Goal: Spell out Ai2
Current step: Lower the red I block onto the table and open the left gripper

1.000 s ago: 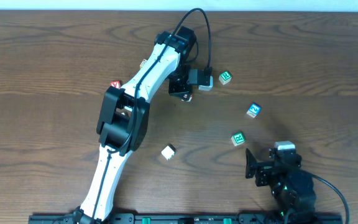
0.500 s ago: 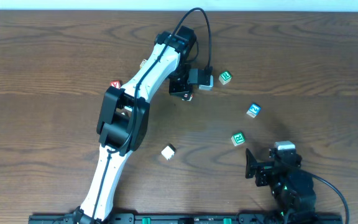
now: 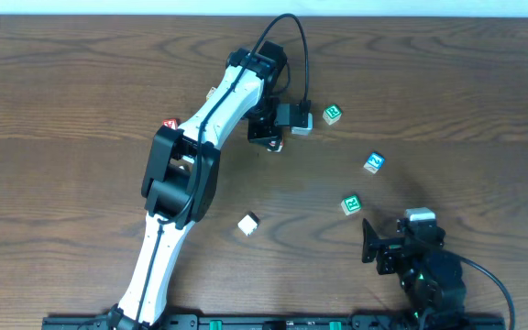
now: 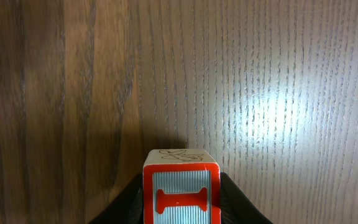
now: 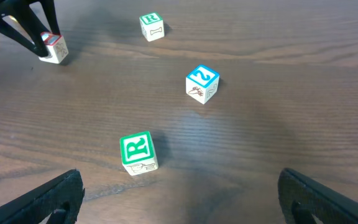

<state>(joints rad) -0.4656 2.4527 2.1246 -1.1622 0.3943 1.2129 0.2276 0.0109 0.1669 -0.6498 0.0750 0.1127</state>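
Blocks lie scattered over the wooden desk [image 3: 62, 183]. The left pincer [image 3: 269, 139] reaches to the far middle of the desk and is clamped on the I block [image 4: 182, 193], whose red letter faces the wrist camera between the two dark fingers [image 4: 244, 208]. In the right wrist view this block appears to sit on the desk surface (contact underneath cannot be confirmed). The A block [image 3: 170, 125] lies just beside the left arm, on its left, partly hidden by it. The 2 block [image 3: 374, 163] rests out to the right, between two green cubes, its blue digit facing up.

A green R cube [image 3: 351, 203] sits near the 2 block, closer to the robot, and a second green cube [image 3: 333, 114] lies just right of the left pincer. A plain white cube [image 3: 248, 223] lies near the left arm's elbow. The right pincer [image 5: 179, 186] hangs low at the near right with its jaws spread wide, holding nothing.
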